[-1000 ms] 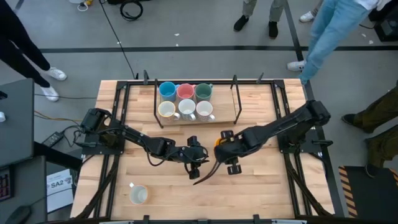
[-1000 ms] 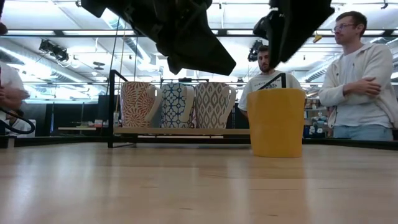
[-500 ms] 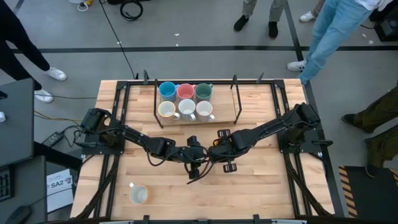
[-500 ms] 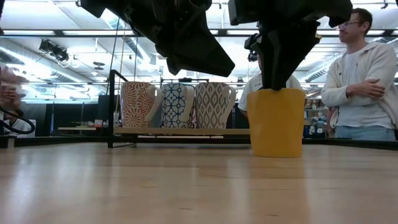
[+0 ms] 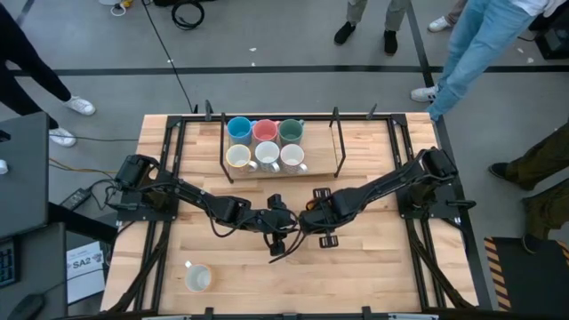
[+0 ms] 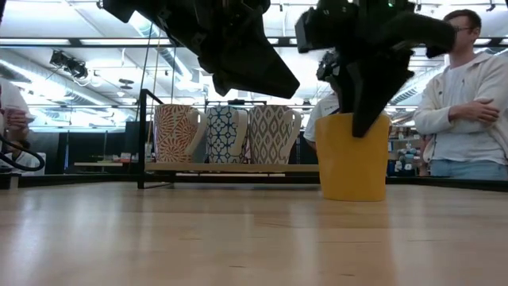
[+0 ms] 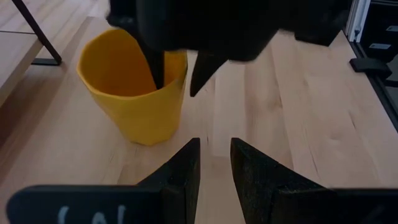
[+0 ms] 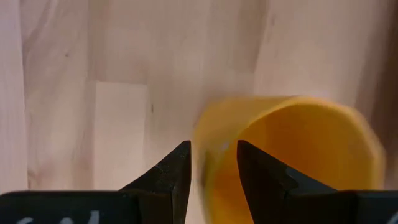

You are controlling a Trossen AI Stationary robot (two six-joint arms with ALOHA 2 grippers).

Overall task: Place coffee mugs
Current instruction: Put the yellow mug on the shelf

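The orange mug [image 6: 352, 156] is standing upright on the worktop [image 5: 373, 267], just in front of the rack [image 5: 277, 169] holding six other mugs. From above, the arms are hiding it. The left wrist view is showing the right tool [image 7: 174, 71] straddling its rim, one finger inside, slightly spread. The left tool [image 7: 214, 163] is hovering near, its fingers narrowly parted around nothing.

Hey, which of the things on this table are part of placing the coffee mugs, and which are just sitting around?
Part of the job:
- orange mug, with the right gripper straddling its rim
- six mugs on the rack
- pale mug near the front edge
- left gripper, close by

Just around:
- black cable hanging from the arms
- people standing behind
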